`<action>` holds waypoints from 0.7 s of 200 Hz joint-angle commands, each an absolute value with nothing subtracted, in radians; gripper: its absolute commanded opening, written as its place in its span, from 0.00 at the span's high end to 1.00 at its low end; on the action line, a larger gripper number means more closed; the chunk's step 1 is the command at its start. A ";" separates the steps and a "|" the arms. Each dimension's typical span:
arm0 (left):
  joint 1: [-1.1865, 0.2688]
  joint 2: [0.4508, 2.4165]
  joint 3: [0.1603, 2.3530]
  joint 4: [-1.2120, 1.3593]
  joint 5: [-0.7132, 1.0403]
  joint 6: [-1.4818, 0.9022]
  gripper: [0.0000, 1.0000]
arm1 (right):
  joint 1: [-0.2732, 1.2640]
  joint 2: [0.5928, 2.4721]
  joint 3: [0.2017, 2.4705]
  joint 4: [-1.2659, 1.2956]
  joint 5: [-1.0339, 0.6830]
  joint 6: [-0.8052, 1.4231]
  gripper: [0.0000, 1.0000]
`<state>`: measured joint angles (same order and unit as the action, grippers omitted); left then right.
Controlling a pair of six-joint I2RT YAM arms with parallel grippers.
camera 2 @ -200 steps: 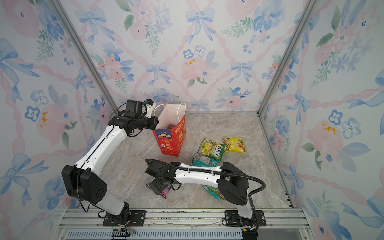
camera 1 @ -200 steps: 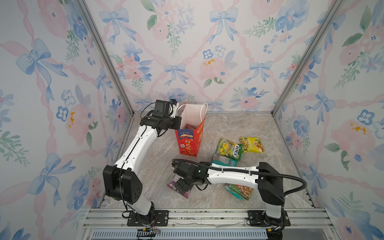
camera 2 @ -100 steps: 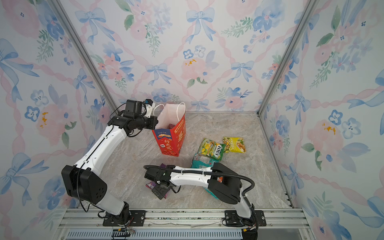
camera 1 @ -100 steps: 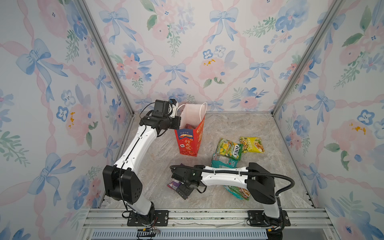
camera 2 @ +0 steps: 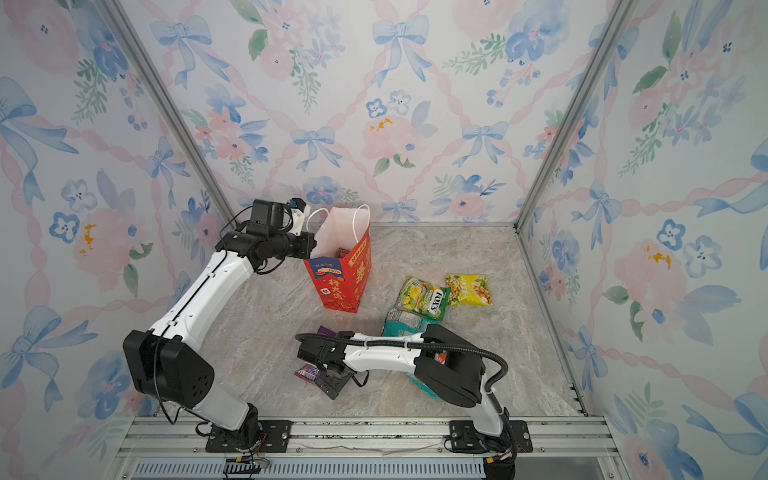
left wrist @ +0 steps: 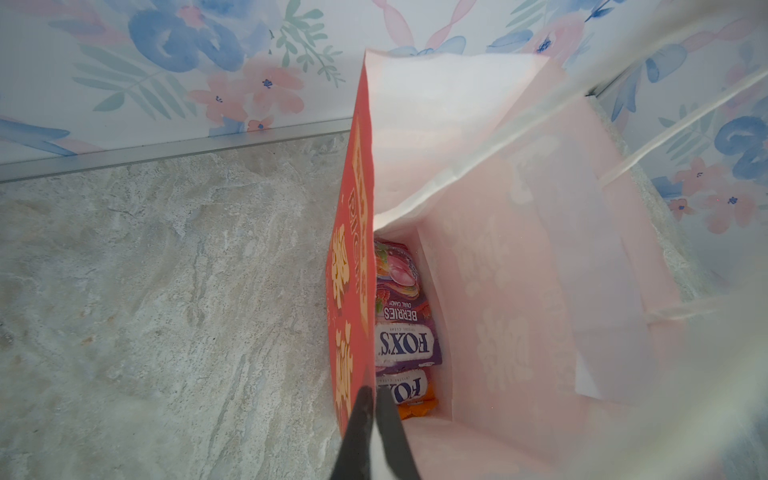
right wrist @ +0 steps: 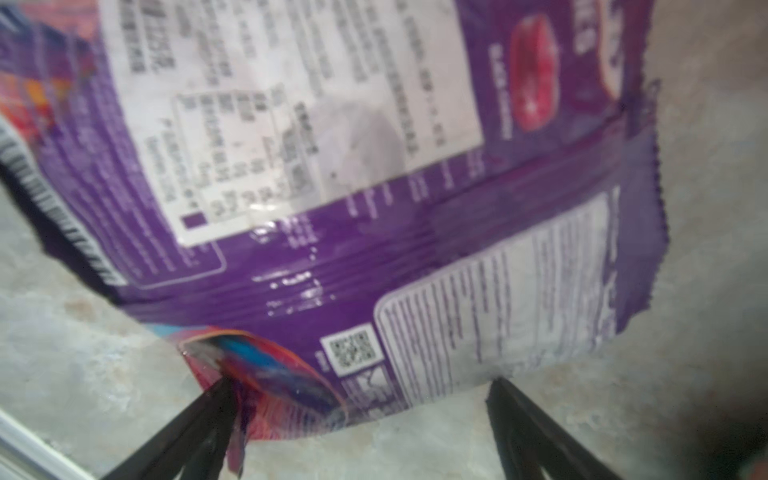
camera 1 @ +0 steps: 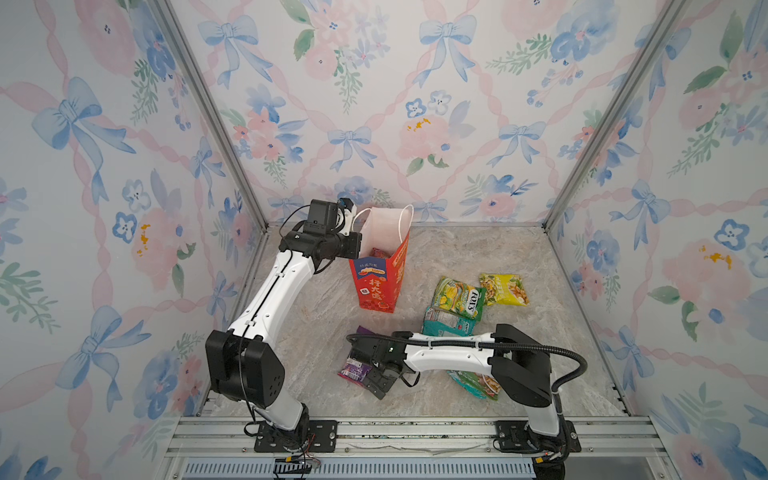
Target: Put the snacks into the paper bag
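Over the last second my right arm has folded in and swung low toward the near edge of the surface (camera 1: 478, 257), so my right claw (right wrist: 361, 399) now hangs directly over the purple packet (camera 1: 353, 368), where a second ago it was a little farther in. Its jaws stand wide apart, one fingertip touching the packet's crinkled near edge in the right wrist view, the other just beside the packet over bare stone; nothing is gripped yet. My left claw (left wrist: 372, 409) has not moved: it stays pinched together on the rim of the paper bag (camera 1: 380, 278), holding the mouth open and the bag upright toward the back left of the surface. Looking down the bag through the left wrist view, two packets already lie at the bottom, another purple packet (left wrist: 405, 324) on top of an orange packet (left wrist: 411, 399). Well apart from the bag, to its right, the yellow-green packet (camera 1: 459, 297), the yellow packet (camera 1: 505, 289) and the teal packet (camera 1: 446, 324) lie close together, and a green packet (camera 1: 478, 384) shows partly under my right arm. So I judge the purple packet is next: I am lined up to close on it, with five packets left outside the bag.
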<state>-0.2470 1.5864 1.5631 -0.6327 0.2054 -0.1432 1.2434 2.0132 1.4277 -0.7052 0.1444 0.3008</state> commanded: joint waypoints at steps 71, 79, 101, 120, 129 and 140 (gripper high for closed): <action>-0.241 1.569 1.549 -0.646 0.194 -0.140 1.00 | 1.138 1.861 1.374 -0.767 0.247 0.264 0.03; -0.240 1.569 1.549 -0.646 0.194 -0.140 1.00 | 1.149 1.852 1.389 -0.769 0.243 0.267 0.03; -0.240 1.569 1.549 -0.647 0.194 -0.140 1.00 | 1.197 1.857 1.455 -0.780 0.227 0.282 0.03; -0.241 1.569 1.549 -0.647 0.195 -0.140 1.00 | 1.229 1.881 1.496 -0.766 0.189 0.308 0.02; -0.240 1.570 1.549 -0.647 0.194 -0.140 1.00 | 1.239 1.904 1.510 -0.757 0.172 0.321 0.02; -0.239 1.568 1.549 -0.647 0.193 -0.139 1.00 | 1.250 1.937 1.531 -0.755 0.160 0.333 0.02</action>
